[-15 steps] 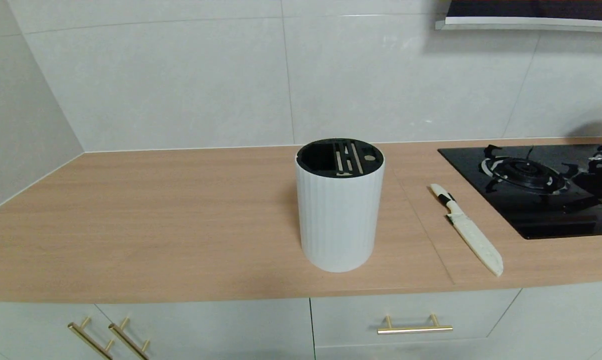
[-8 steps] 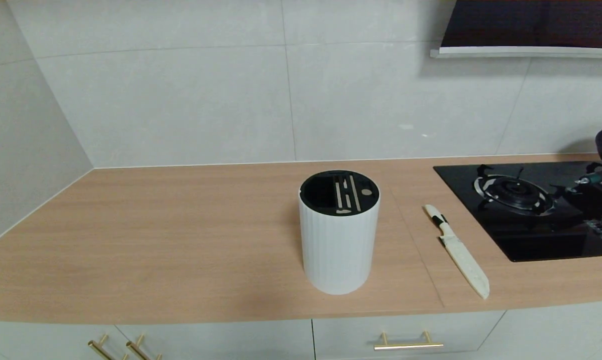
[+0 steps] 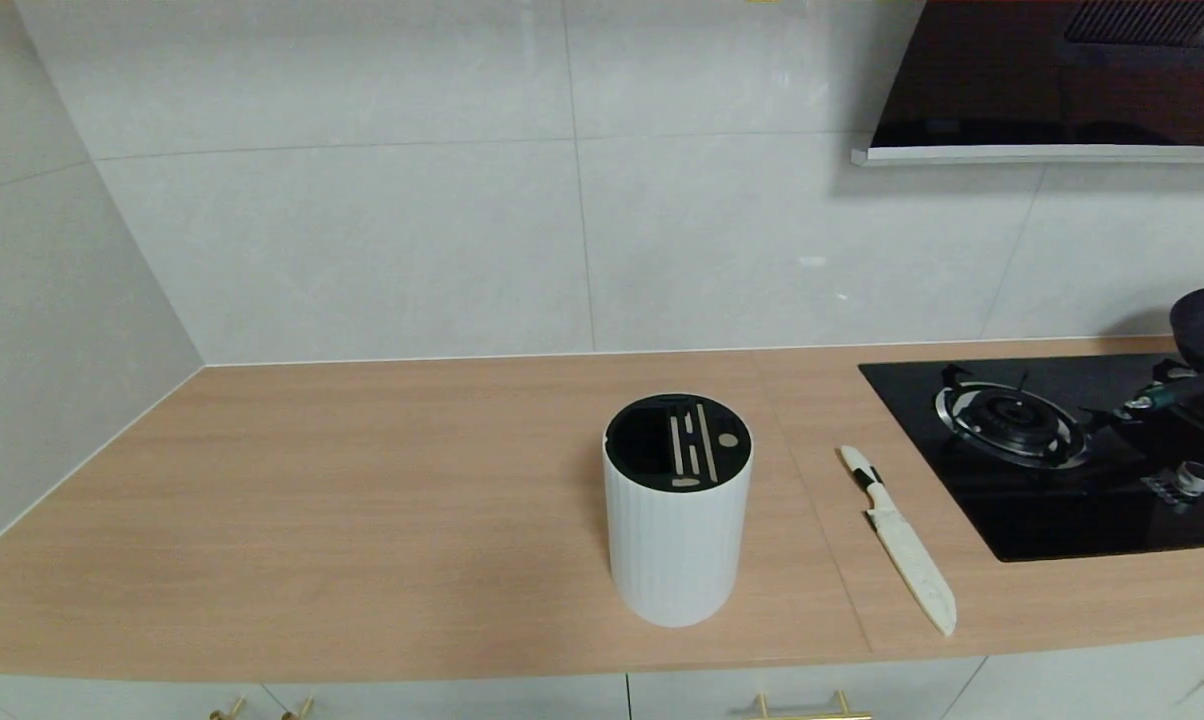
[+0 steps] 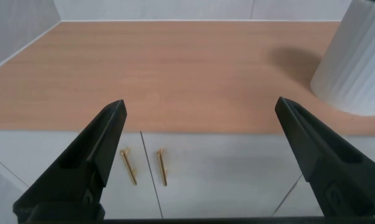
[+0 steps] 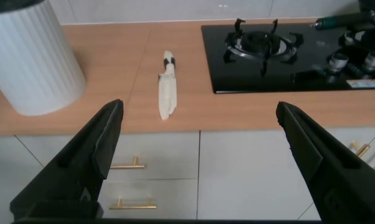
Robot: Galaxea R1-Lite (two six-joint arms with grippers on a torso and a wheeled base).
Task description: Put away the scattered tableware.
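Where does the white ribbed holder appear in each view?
Head view: holder mid-counter, knife on its right.
Left wrist view: holder near the counter's front edge, partly cropped.
Right wrist view: holder beside the knife, partly cropped.
Shared landmark: the wooden counter.

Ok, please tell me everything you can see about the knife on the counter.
The knife lies flat on the wooden counter, between the white ribbed holder and the black hob, touching neither. Its handle is white with a black band and points toward the wall; the tip points toward the counter's front edge. The blade is broad, cream-white and faintly speckled, and looks ceramic or coated. Only the counter touches it.
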